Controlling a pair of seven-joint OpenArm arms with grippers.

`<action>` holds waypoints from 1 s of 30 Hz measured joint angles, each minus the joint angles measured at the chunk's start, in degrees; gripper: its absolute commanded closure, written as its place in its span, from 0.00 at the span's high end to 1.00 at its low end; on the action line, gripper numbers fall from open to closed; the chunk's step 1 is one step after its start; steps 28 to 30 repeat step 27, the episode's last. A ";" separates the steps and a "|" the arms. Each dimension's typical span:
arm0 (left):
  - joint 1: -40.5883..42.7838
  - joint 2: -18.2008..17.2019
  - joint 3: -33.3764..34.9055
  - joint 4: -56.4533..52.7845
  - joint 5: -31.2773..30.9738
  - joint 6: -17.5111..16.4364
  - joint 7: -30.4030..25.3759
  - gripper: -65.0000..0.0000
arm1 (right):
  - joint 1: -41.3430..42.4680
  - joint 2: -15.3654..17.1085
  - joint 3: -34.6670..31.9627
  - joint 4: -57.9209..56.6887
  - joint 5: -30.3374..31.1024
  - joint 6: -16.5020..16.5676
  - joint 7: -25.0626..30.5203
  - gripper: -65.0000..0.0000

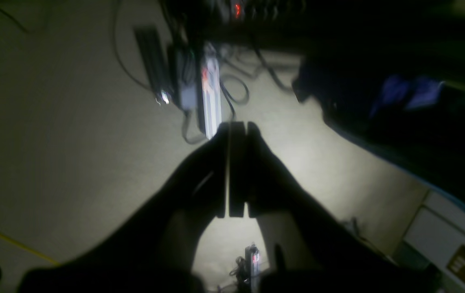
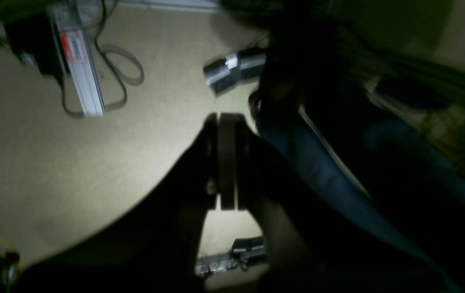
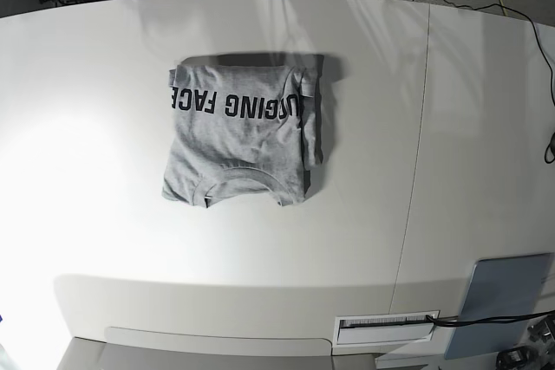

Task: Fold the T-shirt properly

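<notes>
Folded grey T-shirt [image 3: 243, 132] lying flat on the white table.
It's sitting as a roughly square bundle, collar pointing to the near edge, black block lettering running upside down across the far part, one sleeve edge tucking down along the right side.

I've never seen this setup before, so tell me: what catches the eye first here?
The grey T-shirt folded into a compact block at the middle of the white table, black lettering facing up. A grey-blue panel sits at the table's near right corner. Both wrist views show shut grippers over carpet.
</notes>
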 measured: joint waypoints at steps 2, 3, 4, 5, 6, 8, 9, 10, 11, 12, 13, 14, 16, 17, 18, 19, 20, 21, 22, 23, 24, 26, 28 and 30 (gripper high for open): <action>-1.09 0.11 3.50 -7.37 3.85 0.09 -7.37 0.00 | 3.34 -0.15 -0.83 -9.64 -0.55 0.02 1.38 0.00; -2.12 0.11 5.20 -11.34 5.51 0.09 -10.73 0.00 | 5.68 -0.13 -1.16 -14.73 -1.33 0.31 1.42 0.00; -3.32 0.20 6.69 -15.21 7.58 0.11 -13.29 0.00 | 8.17 -0.13 -1.31 -19.93 -1.62 0.31 1.62 0.00; -4.76 0.24 8.17 -19.10 9.01 0.07 -15.23 0.00 | 10.78 -0.13 -1.29 -25.40 -1.97 0.46 2.62 0.00; -6.43 0.22 9.57 -22.95 10.47 0.07 -16.61 0.00 | 13.60 -0.13 -1.27 -31.08 -2.25 0.26 3.87 0.00; -10.25 0.28 11.87 -30.40 11.78 0.13 -18.45 0.00 | 19.08 -0.02 -1.22 -42.42 -2.89 0.31 9.14 0.00; -12.13 0.37 12.76 -33.75 11.80 0.20 -19.63 0.01 | 21.62 0.00 -1.20 -47.93 -2.97 0.57 12.50 0.00; -14.08 0.55 13.33 -36.89 11.69 0.37 -20.90 0.07 | 24.33 0.00 -1.20 -53.55 -2.93 1.14 16.04 0.00; -16.00 0.85 13.84 -39.78 11.72 2.16 -22.43 0.13 | 26.86 -0.11 -1.22 -59.01 -3.04 2.47 20.02 0.00; -18.10 1.33 13.97 -42.53 11.58 4.31 -23.52 0.18 | 29.33 -0.15 -1.25 -64.37 -2.84 4.20 24.20 0.00; -20.22 1.79 14.19 -44.96 11.52 6.62 -24.20 0.23 | 31.89 -0.17 -1.22 -69.48 -2.73 6.40 28.26 0.00; -22.29 2.32 14.12 -47.04 12.11 8.39 -24.30 0.26 | 34.29 -0.28 -1.25 -74.31 -2.69 7.82 32.13 0.00; -26.58 3.65 14.08 -50.75 14.51 11.47 -24.52 0.26 | 39.23 -0.28 -1.22 -82.77 -2.78 10.45 37.11 0.00; -28.63 4.44 14.08 -52.41 16.41 12.72 -24.68 0.26 | 41.44 -0.26 -1.20 -86.16 -2.75 11.43 39.01 0.00; -30.56 5.33 14.12 -53.92 17.84 13.97 -24.81 0.26 | 43.56 -0.31 -1.20 -88.94 -2.80 11.65 40.41 0.00; -32.35 6.29 14.12 -55.45 19.19 15.15 -25.38 0.26 | 45.53 -0.31 -1.22 -91.06 -2.89 12.09 40.92 0.00; -33.90 7.26 14.19 -56.96 20.59 16.35 -26.51 0.26 | 47.36 -0.31 -1.22 -92.65 -2.95 12.07 41.51 0.00; -35.32 8.13 14.19 -58.53 21.62 17.44 -27.32 0.26 | 48.96 -0.31 -1.22 -93.68 -2.91 12.13 41.88 0.00; -36.63 8.76 14.21 -60.19 22.51 18.10 -27.67 0.26 | 50.45 -0.31 -1.22 -94.38 -2.89 12.07 41.90 0.00; -37.77 9.20 14.21 -61.81 23.17 18.27 -27.69 0.26 | 51.63 -0.28 -1.22 -94.77 -2.93 11.98 41.88 0.00; -38.86 9.49 14.21 -63.52 23.89 18.29 -27.69 0.26 | 52.63 -0.26 -1.22 -95.06 -2.95 12.02 41.92 0.00; -40.54 9.68 14.19 -66.40 25.99 18.29 -29.09 0.26 | 53.57 -0.28 -1.22 -95.14 -2.99 12.04 41.94 0.00; -41.09 9.73 14.19 -67.54 26.12 18.34 -29.51 0.26 | 53.66 -0.28 -1.22 -95.27 -3.02 12.04 42.05 0.00; -41.09 9.73 14.19 -67.54 26.12 18.34 -29.51 0.26 | 53.66 -0.28 -1.22 -95.27 -3.02 12.04 42.05 0.00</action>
